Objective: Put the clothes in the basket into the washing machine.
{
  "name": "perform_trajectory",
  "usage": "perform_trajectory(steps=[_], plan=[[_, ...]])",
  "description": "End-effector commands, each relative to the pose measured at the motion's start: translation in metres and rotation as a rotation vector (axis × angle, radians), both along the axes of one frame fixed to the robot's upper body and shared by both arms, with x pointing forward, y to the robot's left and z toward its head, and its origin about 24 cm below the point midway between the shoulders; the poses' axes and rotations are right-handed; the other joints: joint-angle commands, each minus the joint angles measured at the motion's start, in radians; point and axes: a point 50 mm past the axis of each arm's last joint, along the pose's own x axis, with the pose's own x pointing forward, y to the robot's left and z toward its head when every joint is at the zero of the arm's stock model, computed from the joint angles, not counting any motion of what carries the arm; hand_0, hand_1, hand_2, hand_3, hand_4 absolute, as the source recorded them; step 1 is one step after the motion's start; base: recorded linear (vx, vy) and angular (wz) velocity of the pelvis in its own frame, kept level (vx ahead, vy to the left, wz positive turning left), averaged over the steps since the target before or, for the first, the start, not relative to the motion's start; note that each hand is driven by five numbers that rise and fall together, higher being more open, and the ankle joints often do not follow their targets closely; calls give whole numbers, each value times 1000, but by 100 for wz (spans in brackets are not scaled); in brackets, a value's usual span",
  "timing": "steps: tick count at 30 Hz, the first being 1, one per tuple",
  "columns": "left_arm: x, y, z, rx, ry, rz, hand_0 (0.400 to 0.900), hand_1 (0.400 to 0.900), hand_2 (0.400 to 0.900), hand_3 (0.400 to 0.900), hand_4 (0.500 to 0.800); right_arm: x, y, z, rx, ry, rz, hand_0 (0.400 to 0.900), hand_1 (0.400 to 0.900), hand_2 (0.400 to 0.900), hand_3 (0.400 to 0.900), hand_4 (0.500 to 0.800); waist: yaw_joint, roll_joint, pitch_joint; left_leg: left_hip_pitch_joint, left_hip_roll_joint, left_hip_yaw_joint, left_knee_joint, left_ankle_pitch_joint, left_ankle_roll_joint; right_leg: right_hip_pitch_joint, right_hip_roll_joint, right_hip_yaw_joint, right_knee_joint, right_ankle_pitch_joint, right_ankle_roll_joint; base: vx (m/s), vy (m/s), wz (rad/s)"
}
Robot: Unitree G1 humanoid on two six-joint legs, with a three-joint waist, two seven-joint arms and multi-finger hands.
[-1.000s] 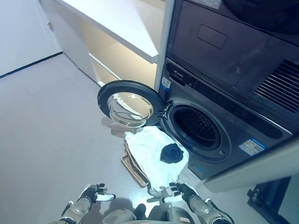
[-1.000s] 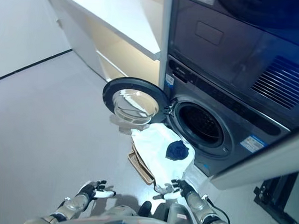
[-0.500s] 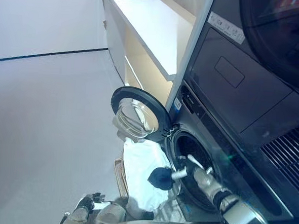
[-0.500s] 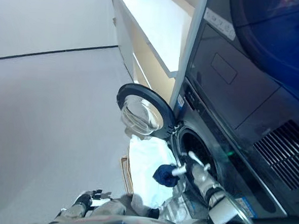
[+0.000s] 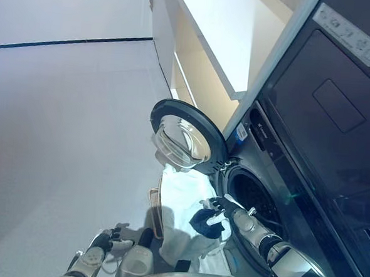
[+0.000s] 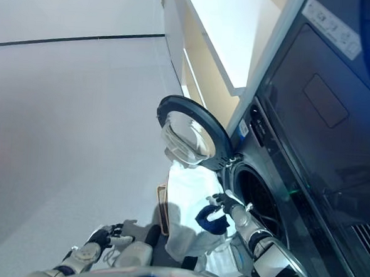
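Note:
A basket (image 5: 154,202) stands on the floor in front of the washing machine (image 5: 276,182). It is heaped with white clothes (image 5: 183,190), and a dark blue garment (image 5: 203,224) lies on top. The machine's round door (image 5: 186,136) hangs open to the left, and the dark drum mouth (image 5: 254,197) is just right of the basket. My right hand (image 5: 222,209) is at the top edge of the dark blue garment, fingers spread, between the garment and the drum mouth. My left hand (image 5: 107,240) hangs low at the bottom left, open and empty.
A white counter with open shelves (image 5: 209,58) runs along the wall left of the machine. A second dark appliance (image 5: 338,104) is stacked above the washer. Grey floor (image 5: 59,137) spreads to the left.
The camera has swung, so the whole picture shifted. My right hand moved across from beside the basket to the dark blue garment by the drum mouth. My left hand stayed low.

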Motion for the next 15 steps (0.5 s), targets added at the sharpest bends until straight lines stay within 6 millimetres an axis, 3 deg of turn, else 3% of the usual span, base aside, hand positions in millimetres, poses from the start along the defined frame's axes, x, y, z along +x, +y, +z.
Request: perform_trajectory(steps=[1, 3, 7, 11, 15], plan=[[18, 6, 9, 32, -69, -39, 900, 900, 900, 900, 800, 43, 6, 34, -89, -181, 117, 900, 900, 900, 900, 800, 13, 27, -15, -100, -5, -17, 6, 43, -14, -45, -94, -4, 189, -56, 105, -125, 30, -7], [27, 6, 13, 35, -99, -31, 900, 900, 900, 900, 800, 55, 9, 45, -128, -219, 156, 900, 900, 900, 900, 800, 11, 40, 17, -139, -9, -19, 31, 41, -11, -101, -99, 0, 227, -59, 104, -184, 35, -5], [58, -2, 26, 17, -206, -27, 900, 900, 900, 900, 800, 79, -4, 69, -265, -294, 176, 900, 900, 900, 900, 800, 17, 83, 95, -255, -35, -28, 121, 40, -12, -228, -121, -17, 345, -73, 97, -209, 37, 13], [78, -13, 37, -9, -278, -64, 900, 900, 900, 900, 800, 83, -38, 79, -403, -290, 127, 900, 900, 900, 900, 800, 38, 128, 131, -343, -66, -50, 193, 34, -22, -302, -143, -49, 438, -112, 96, -73, 6, 34], [97, -22, 48, -65, -358, -47, 900, 900, 900, 900, 800, 92, -71, 102, -531, -348, 87, 900, 900, 900, 900, 800, 46, 176, 161, -420, -84, -53, 250, 30, -29, -386, -167, -56, 531, -142, 91, -69, 30, 19]])
